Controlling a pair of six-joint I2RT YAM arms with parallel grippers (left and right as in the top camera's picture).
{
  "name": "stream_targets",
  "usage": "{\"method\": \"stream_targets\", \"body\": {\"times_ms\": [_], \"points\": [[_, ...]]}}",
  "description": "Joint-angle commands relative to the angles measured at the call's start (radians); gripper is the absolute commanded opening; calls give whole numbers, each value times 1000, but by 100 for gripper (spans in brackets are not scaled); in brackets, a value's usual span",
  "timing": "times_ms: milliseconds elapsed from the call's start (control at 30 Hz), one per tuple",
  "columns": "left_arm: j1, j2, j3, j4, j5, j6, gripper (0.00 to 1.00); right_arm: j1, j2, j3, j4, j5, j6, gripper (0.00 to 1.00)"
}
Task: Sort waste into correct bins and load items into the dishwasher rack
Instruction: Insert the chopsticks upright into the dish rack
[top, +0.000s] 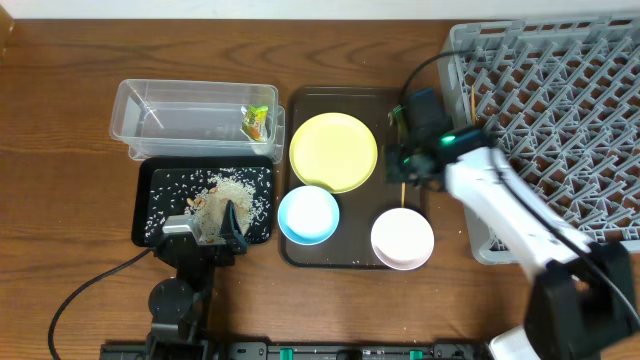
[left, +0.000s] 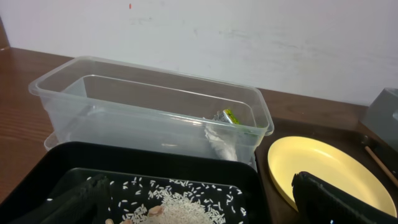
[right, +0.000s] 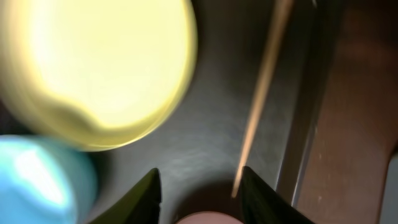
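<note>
The green-and-orange wrapper (top: 257, 122) lies in the clear tub (top: 190, 115), also in the left wrist view (left: 229, 116). Rice and brown scraps (top: 235, 195) lie in the black tray (top: 150, 205). My left gripper (top: 215, 235) hangs open and empty over the rice (left: 180, 202). The yellow-green plate (top: 333, 150), blue bowl (top: 308, 215) and white bowl (top: 402, 238) sit on the brown serving tray. My right gripper (right: 199, 186) is open low over that tray, and the end of a wooden chopstick (right: 261, 93) lies just inside its right finger. The cup is out of view.
The grey dishwasher rack (top: 560, 110) fills the right side, close to the serving tray's (top: 350, 255) right edge. The right arm reaches in from the lower right across the rack's front corner. A cable runs from the left arm over the table's front left.
</note>
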Motion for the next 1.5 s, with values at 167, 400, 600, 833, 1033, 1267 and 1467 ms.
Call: {"method": "stream_targets", "body": {"times_ms": [167,400,600,833,1033,1267,1467], "points": [[4,-7,-33,-15,2,5,95,0,200,-38,131,229,191,38],[4,-7,-33,-15,2,5,95,-36,272,-38,183,124,86,23],[4,-7,-33,-15,2,5,95,-105,206,-8,129,61,-3,1],[4,-7,-33,-15,2,5,95,-264,-20,64,95,-87,-270,1],[4,-7,-33,-15,2,5,95,-407,-149,80,116,-90,-382,1],[4,-7,-33,-15,2,5,95,-502,-91,80,131,-92,-484,1],[4,-7,-33,-15,2,5,95,-495,13,80,134,-135,-484,20]]}}
